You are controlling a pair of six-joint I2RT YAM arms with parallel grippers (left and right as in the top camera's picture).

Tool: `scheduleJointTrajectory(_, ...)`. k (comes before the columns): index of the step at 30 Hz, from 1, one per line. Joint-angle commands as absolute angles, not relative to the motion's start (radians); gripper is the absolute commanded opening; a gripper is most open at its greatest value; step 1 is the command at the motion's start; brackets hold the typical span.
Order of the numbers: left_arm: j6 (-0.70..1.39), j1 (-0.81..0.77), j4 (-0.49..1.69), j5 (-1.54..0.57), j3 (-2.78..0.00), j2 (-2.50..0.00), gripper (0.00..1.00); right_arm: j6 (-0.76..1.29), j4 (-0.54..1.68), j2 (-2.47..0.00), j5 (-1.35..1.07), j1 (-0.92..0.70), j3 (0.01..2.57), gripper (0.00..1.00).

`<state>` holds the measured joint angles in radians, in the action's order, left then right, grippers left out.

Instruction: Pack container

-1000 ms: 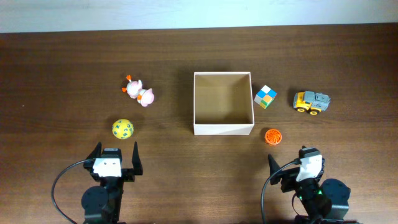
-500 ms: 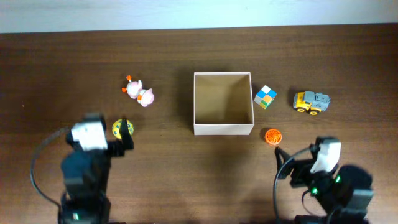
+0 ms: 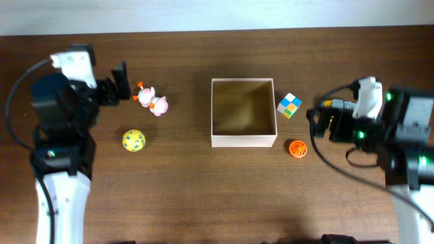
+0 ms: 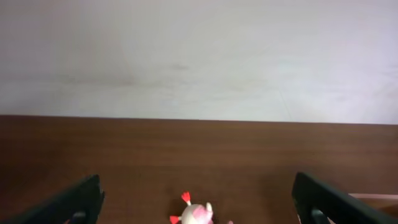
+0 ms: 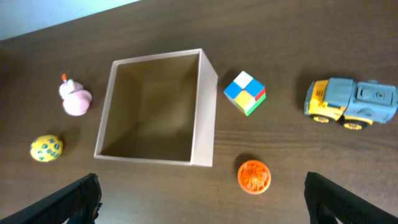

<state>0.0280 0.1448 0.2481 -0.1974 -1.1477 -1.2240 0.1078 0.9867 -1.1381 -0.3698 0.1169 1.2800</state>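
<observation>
The container (image 3: pixel 243 141) sits empty between our left gripper (image 3: pixel 119 87) and right gripper (image 3: pixel 317 124), both with fingers apart and holding nothing. Left of the container, the pink duck (image 3: pixel 152 100) could skid away if our fingers close off-centre. The orange ball (image 3: pixel 297 148), just right of the container's front corner, could roll at a nudge.

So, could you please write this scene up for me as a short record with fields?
container: square open box, centre, nothing inside
left of container: pink bird toy; yellow ball
right of container: colour cube; orange ball; yellow and grey toy truck
left gripper: open, holding nothing, pink bird toy just ahead of it
right gripper: open, holding nothing, raised over the toys on its side
packed so far: nothing
</observation>
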Motion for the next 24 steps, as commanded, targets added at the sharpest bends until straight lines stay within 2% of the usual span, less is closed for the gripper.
scheduleJointTrajectory(1, 0.038, 0.205, 0.276, -0.331, -1.208, -1.303, 0.99, 0.106, 0.983, -1.235, -0.318, 0.114, 1.357, 0.99)
scheduleJointTrajectory(11, -0.019, 0.286, 0.387, -0.332, -1.241, -1.440, 0.99, 0.157, 1.128, -1.560, -0.044, 0.128, 1.690, 0.99)
scheduleJointTrajectory(16, -0.054, 0.285, 0.406, -0.237, -1.241, -1.459, 0.99, 0.200, 1.168, -1.708, -0.038, 0.187, 1.790, 0.99)
scheduleJointTrajectory(24, -0.054, 0.286, 0.433, -0.193, -1.241, -1.460, 0.99, 0.182, 1.161, -1.872, -0.039, 0.237, 1.804, 0.99)
